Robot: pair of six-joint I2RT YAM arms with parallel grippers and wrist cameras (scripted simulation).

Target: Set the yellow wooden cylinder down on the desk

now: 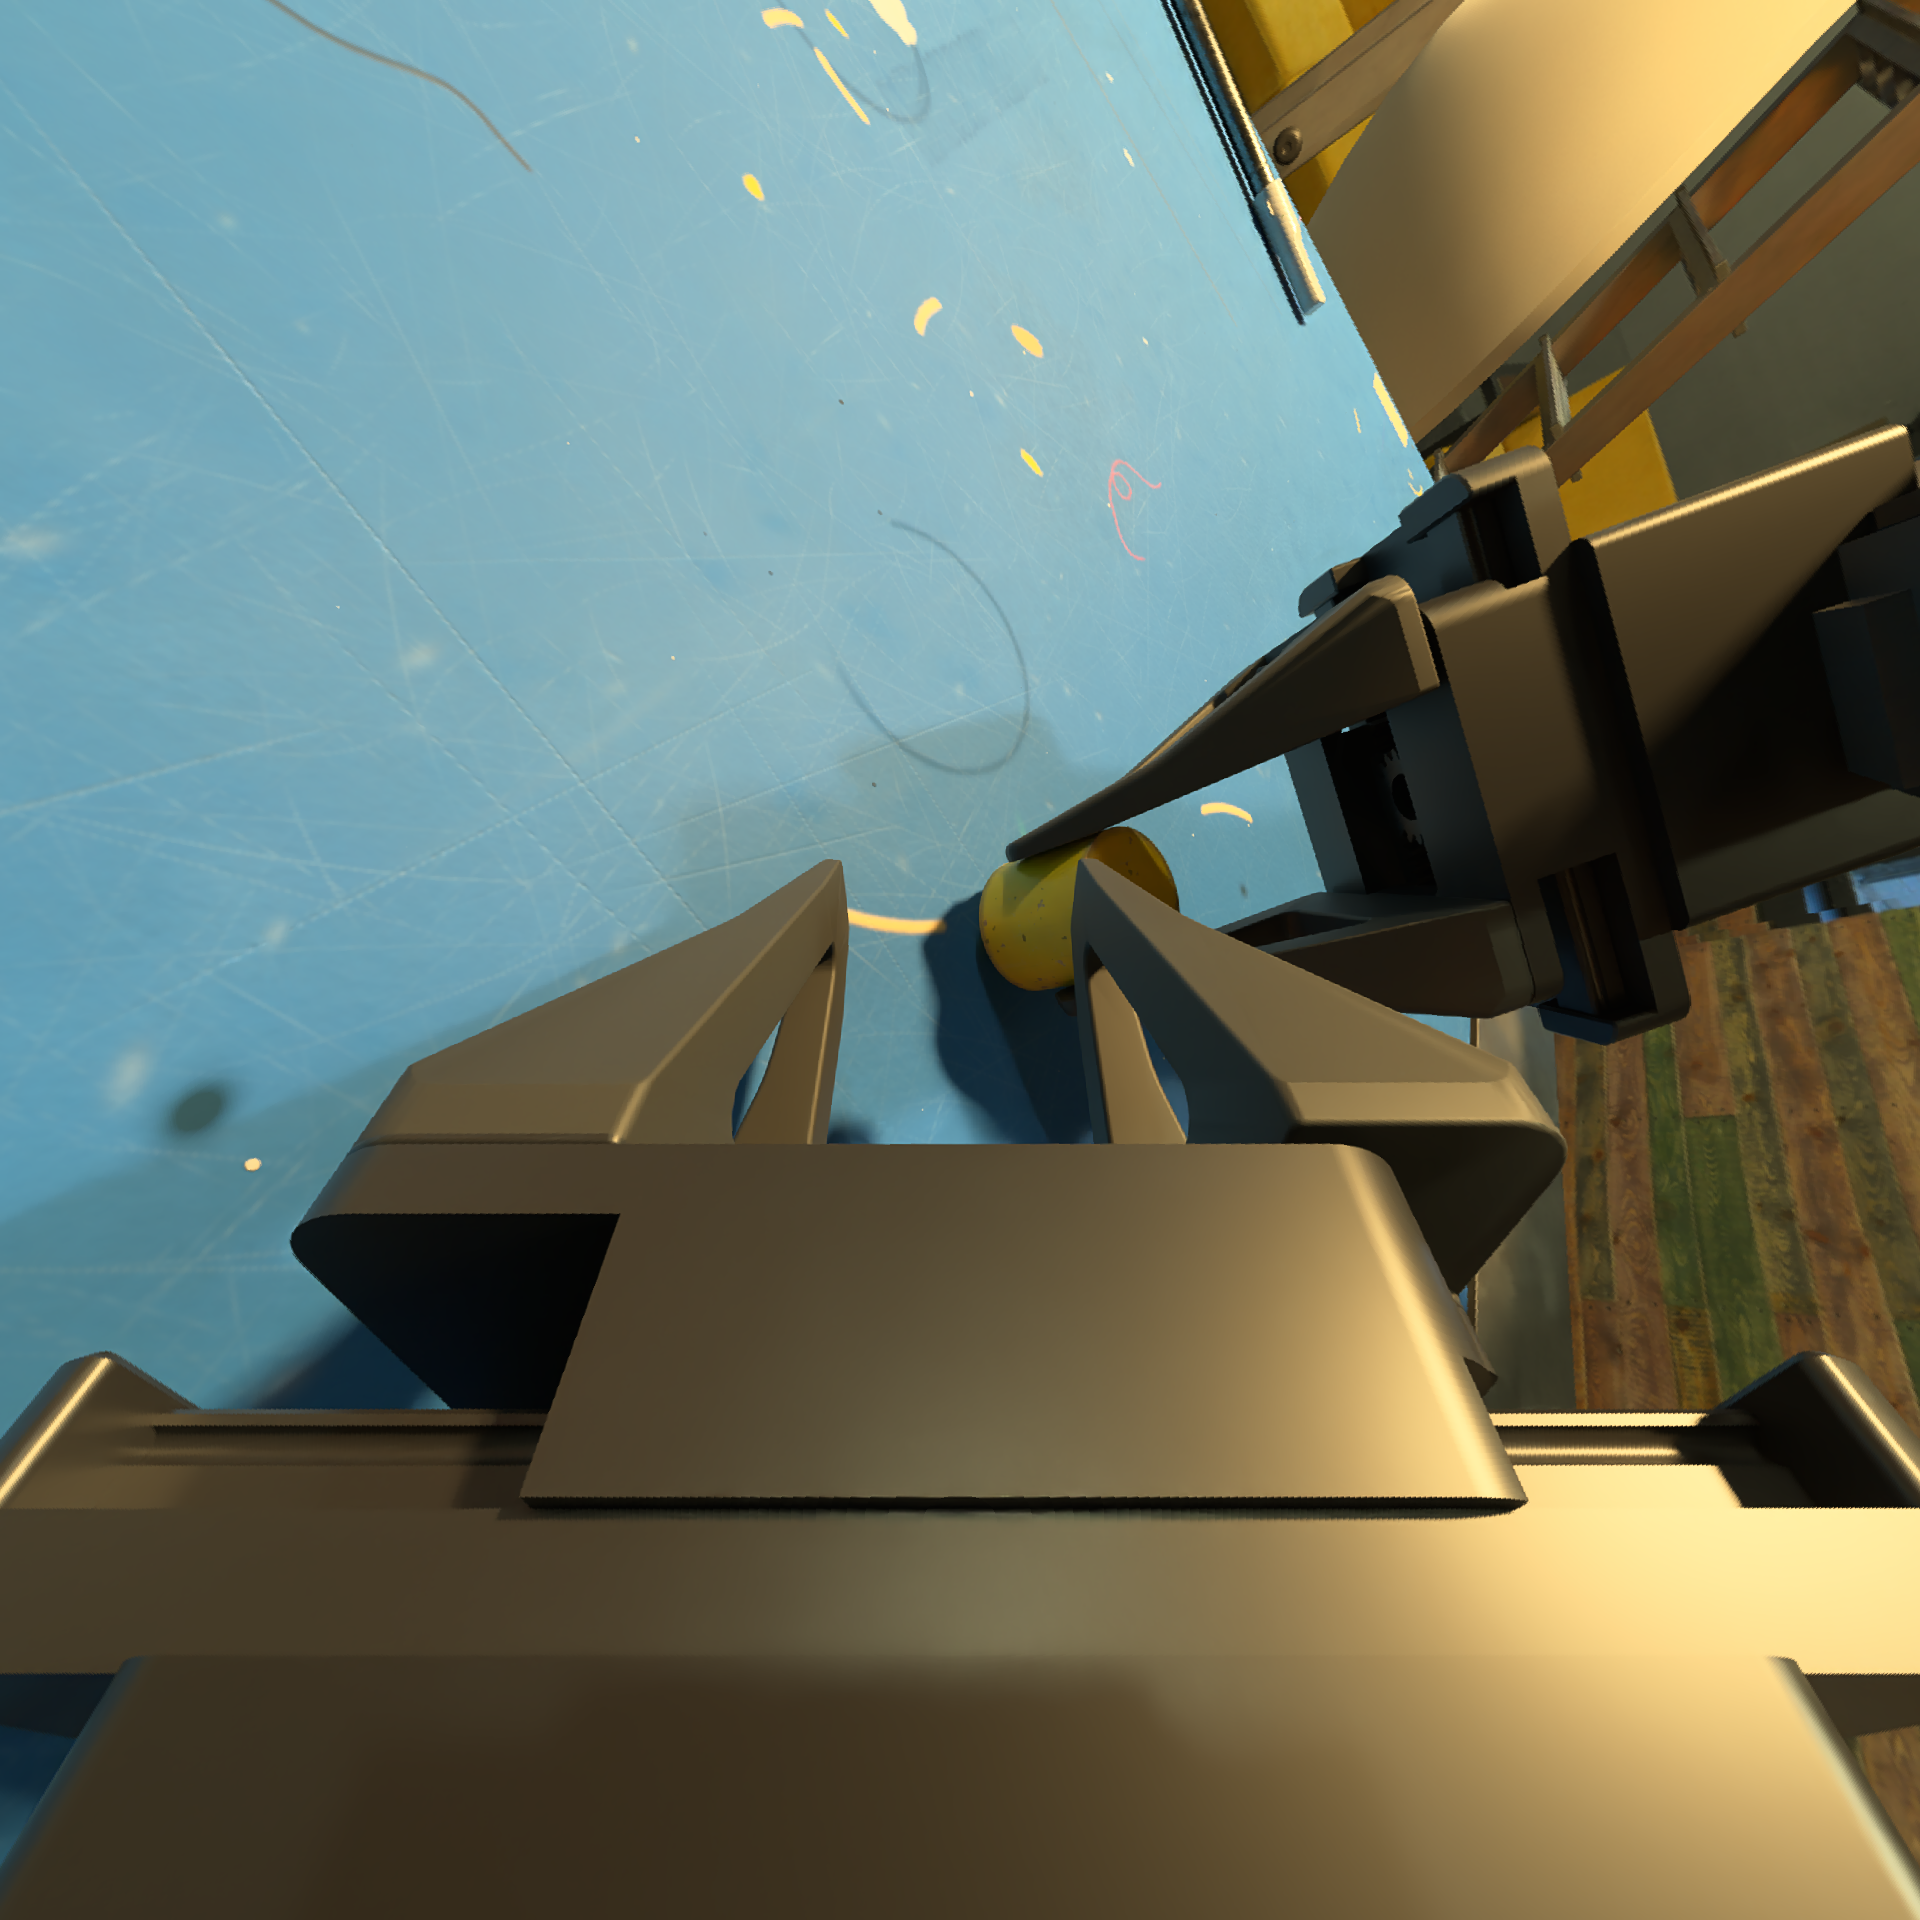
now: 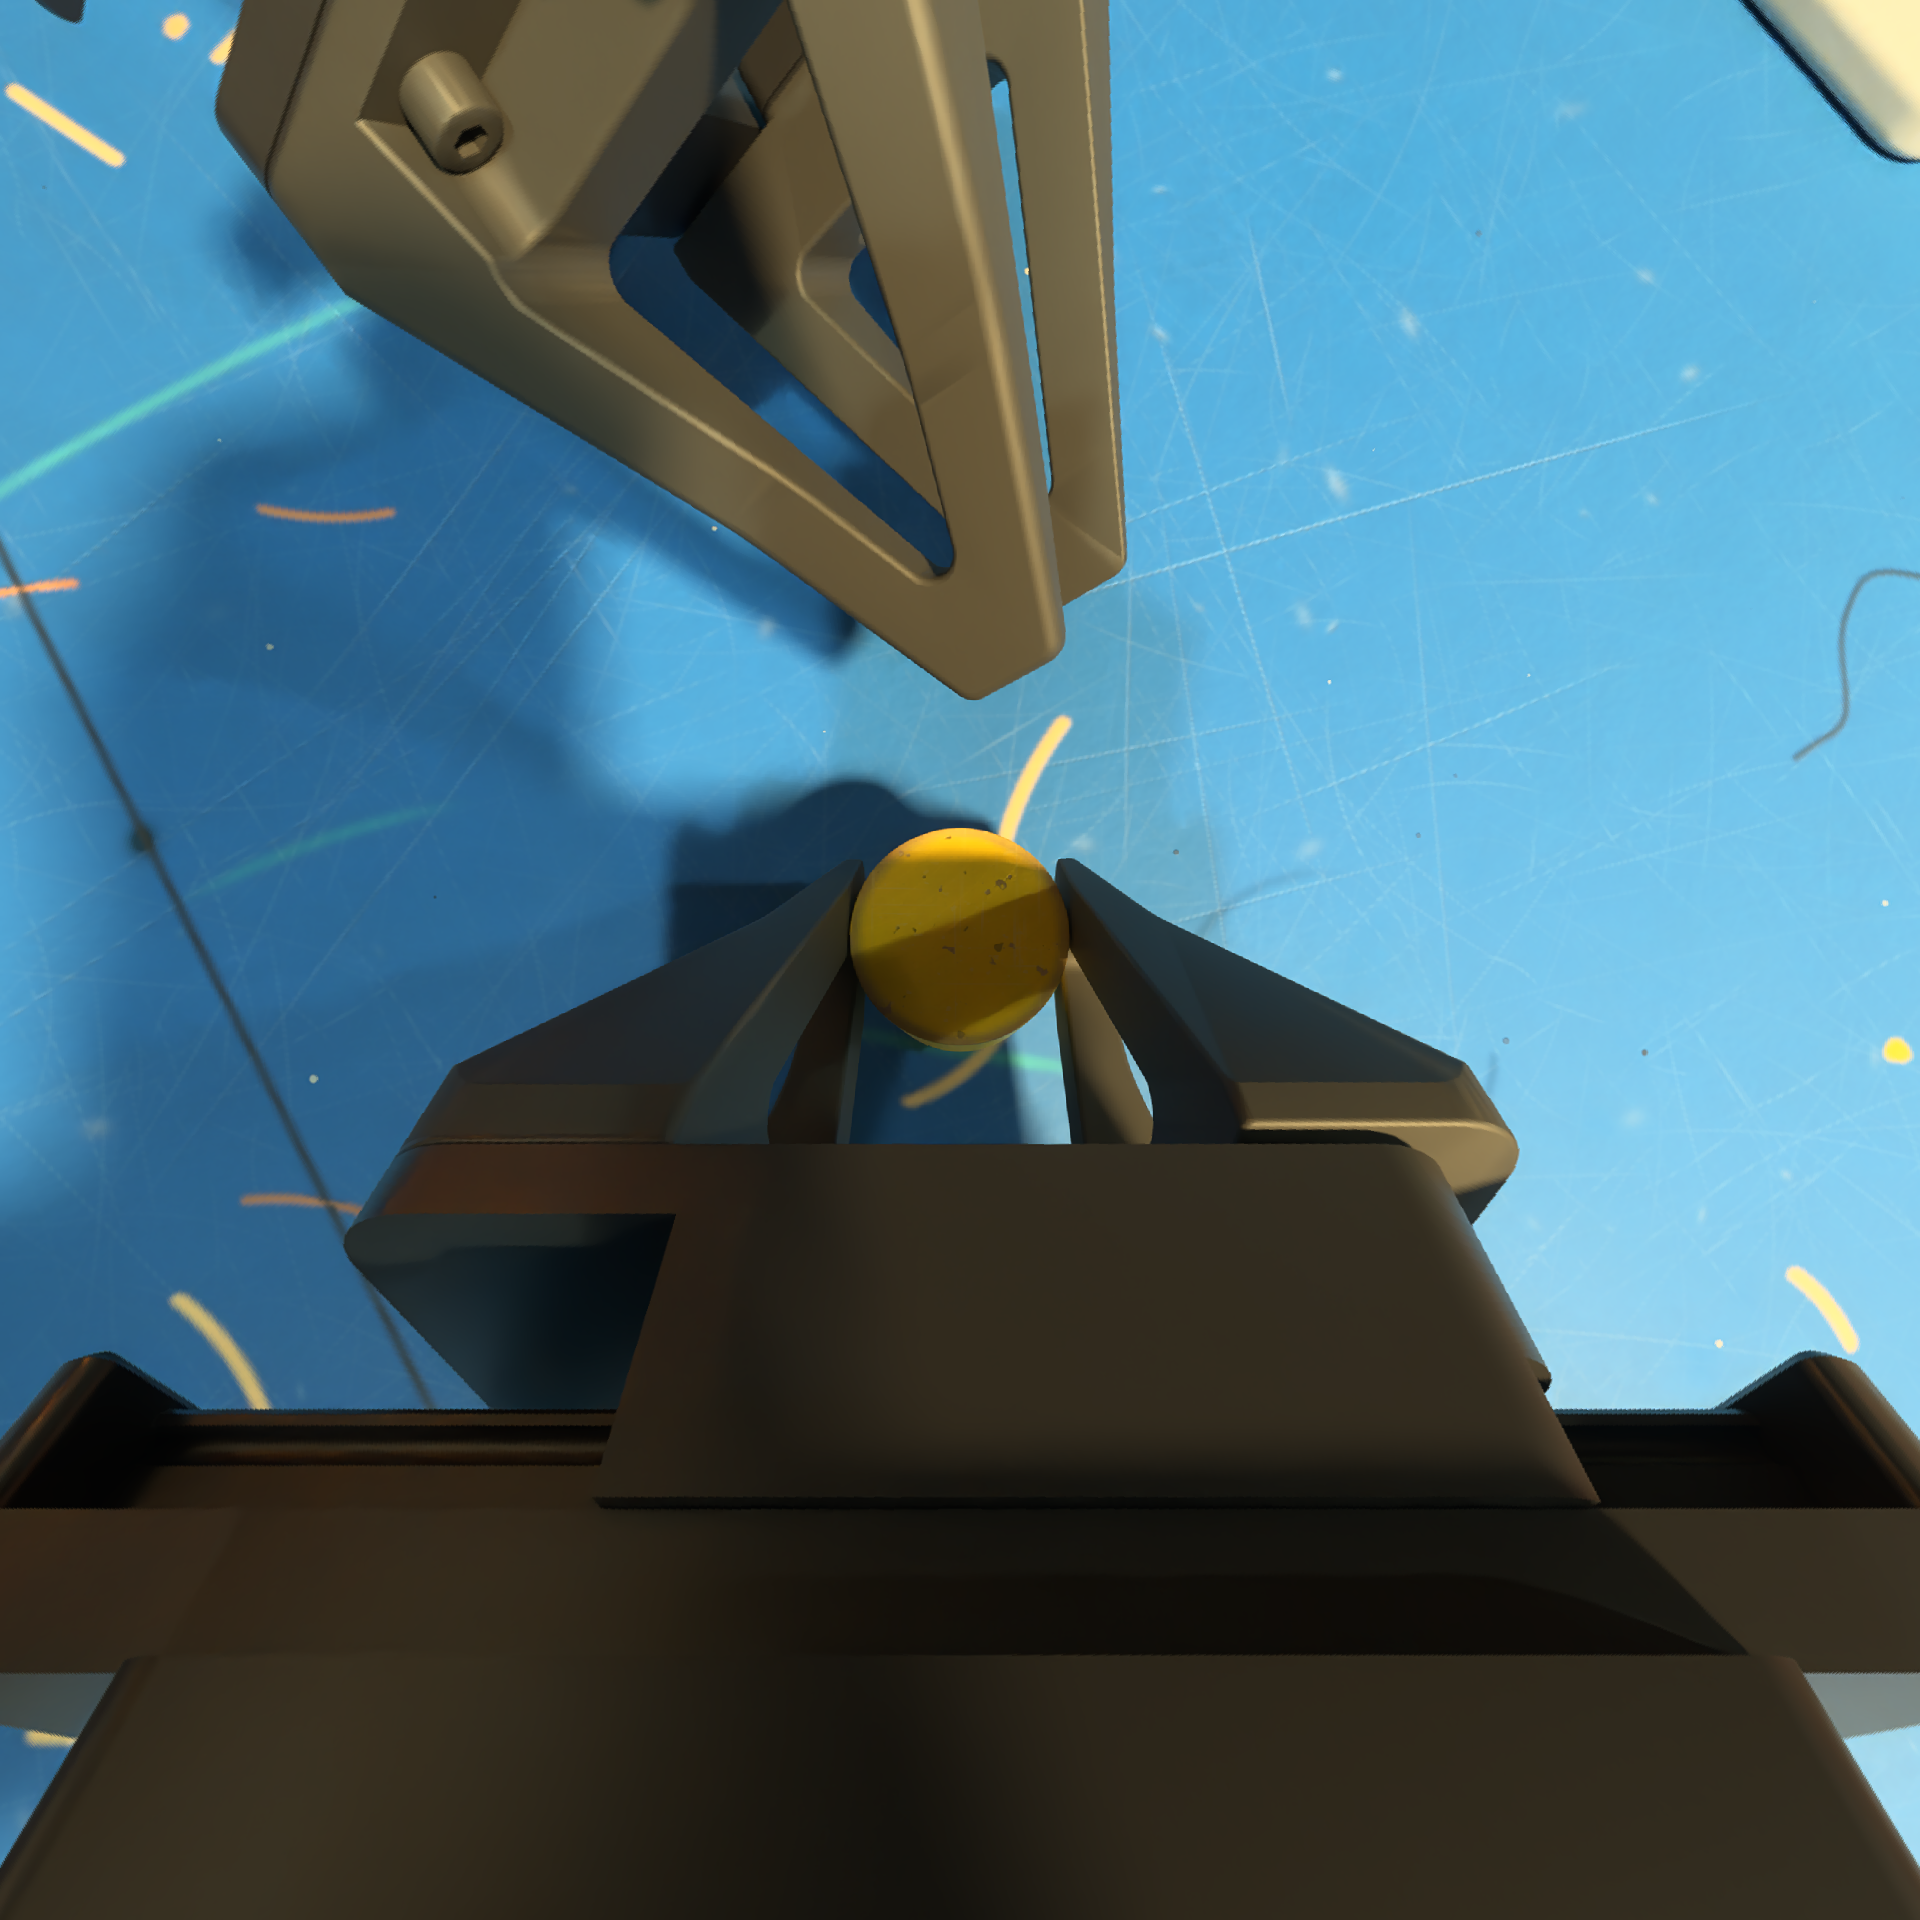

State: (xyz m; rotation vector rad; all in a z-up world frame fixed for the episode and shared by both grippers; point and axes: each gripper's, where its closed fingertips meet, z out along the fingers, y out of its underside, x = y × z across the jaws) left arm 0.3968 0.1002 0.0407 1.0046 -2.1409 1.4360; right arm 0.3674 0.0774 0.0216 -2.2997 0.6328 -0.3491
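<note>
Two tools occupy the same part of the blue worktop (image 2: 1507, 436), with the yellow wooden cylinder (image 2: 958, 935) between the fingers of one of them. In the right wrist view the right tool (image 2: 958, 935) is clamped on the cylinder: one finger presses each side of its curved wall, and its round speckled end face points toward the camera. The cylinder casts a dark shadow on the worktop directly beyond it; whether it touches the surface cannot be determined from either view.

The left tool (image 1: 961, 883) holds nothing, and its fingers stand at a moderate gap with bare worktop visible between them. In the left wrist view the cylinder (image 1: 1023, 920) lies just to the right of that gap, partly hidden behind the right-hand finger (image 1: 1117, 935) of the left tool, while the right tool (image 1: 1049, 904) reaches in from the right edge with one finger laid over the cylinder. In the right wrist view the left tool (image 2: 1023, 634) hangs just beyond the cylinder, tips down, clear of it.

The worktop is scratched and carries scattered yellow and orange marks (plus thin dark curved lines). A wooden plank floor (image 1: 1745, 1164) shows past the worktop's right edge.
</note>
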